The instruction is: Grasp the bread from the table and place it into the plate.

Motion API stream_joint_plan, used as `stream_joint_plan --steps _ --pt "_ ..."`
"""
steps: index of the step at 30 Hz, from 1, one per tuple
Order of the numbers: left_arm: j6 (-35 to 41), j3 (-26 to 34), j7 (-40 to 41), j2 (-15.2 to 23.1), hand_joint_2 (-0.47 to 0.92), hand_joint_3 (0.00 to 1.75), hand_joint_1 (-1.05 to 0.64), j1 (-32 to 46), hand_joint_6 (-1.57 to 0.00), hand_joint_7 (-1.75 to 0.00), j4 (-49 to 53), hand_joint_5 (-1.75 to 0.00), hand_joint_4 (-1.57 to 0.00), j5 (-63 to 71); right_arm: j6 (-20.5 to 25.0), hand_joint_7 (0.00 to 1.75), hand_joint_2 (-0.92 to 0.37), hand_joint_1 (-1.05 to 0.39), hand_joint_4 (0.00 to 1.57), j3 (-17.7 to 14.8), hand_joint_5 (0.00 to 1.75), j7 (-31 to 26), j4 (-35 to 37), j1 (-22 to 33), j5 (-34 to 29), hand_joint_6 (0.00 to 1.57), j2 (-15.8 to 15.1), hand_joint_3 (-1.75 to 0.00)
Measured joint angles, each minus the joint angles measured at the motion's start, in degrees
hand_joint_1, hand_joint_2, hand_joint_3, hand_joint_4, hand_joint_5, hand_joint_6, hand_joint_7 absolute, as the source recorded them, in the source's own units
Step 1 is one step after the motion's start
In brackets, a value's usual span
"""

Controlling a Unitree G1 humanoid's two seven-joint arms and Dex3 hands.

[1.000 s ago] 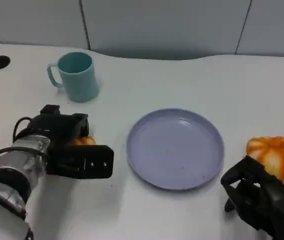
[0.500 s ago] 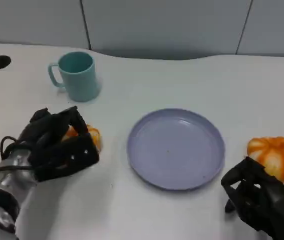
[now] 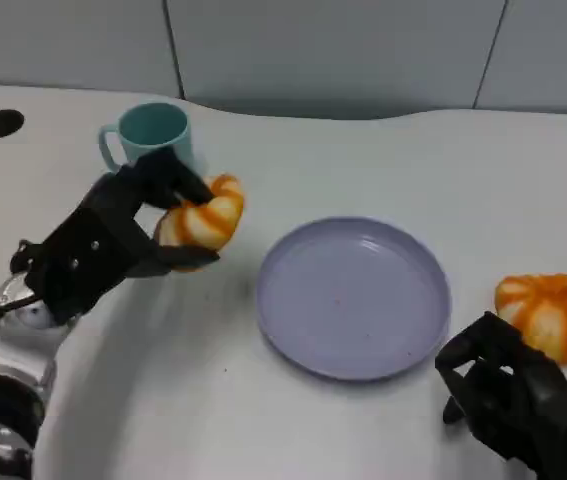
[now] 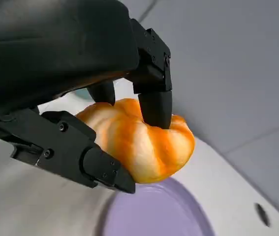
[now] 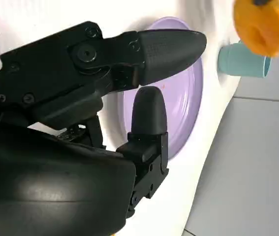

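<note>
The bread (image 3: 203,218) is gripped in the left hand (image 3: 113,240), left of centre; it should be carried level over the plate (image 3: 352,297) before the fingers (image 4: 154,103) are opened.

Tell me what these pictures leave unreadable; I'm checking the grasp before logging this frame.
- Underside of the held bread: head view, left hand covers it; left wrist view, fingers overlap it.
- Mug: lower part hidden behind the hand in the head view; cut by the bread in the right wrist view.
- Right hand: cut off by the head view's lower edge.
- Plate: mostly hidden behind the right hand's fingers in the right wrist view.
- Second bread: near side hidden by the right hand.
</note>
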Motion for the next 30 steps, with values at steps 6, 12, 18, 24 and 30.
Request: stream_joint_plan --steps 6,12,18,24,30 --pt "-1.99 -2.42 -1.77 -3.05 0.86 0.09 -0.12 -2.01 -0.67 -1.75 -3.87 -1.75 -0.85 1.08 -0.07 1.75 -0.92 -0.25 0.57 0.07 1.75 -0.13 0.36 -0.46 -0.06 0.38 0.15 -0.36" --pt "-1.76 -7.11 -0.27 -5.55 0.84 0.09 -0.13 -5.14 -0.66 -1.75 -5.07 -1.75 -0.9 7.21 -0.04 1.75 -0.92 -0.25 0.58 0.09 1.75 -0.2 0.57 -0.69 -0.13 0.37 0.12 -0.37" --pt "-0.55 -12.73 3.94 -8.81 0.83 0.09 -0.13 -10.45 -0.68 -1.75 -0.19 -1.75 -0.93 15.29 -0.05 1.75 -0.92 -0.26 0.56 0.74 1.75 -0.21 0.76 -1.0 -0.85 0.38 0.22 -0.37" --pt "0.71 -15.95 8.02 -9.66 0.84 0.1 -0.16 -12.99 -0.65 -1.75 4.54 -1.75 -0.9 19.5 0.11 1.75 -0.92 -0.27 0.57 0.85 1.75 -0.28 0.89 -0.97 -1.14 0.37 0.22 -0.37" --pt "4.22 -23.85 13.55 -9.93 0.85 0.05 -0.4 -16.59 -0.35 -1.46 9.29 -1.56 -0.43 29.17 1.9 1.75 -0.92 -0.27 0.58 1.63 1.75 -0.31 -0.19 -0.56 -1.19 0.38 1.02 -0.37"
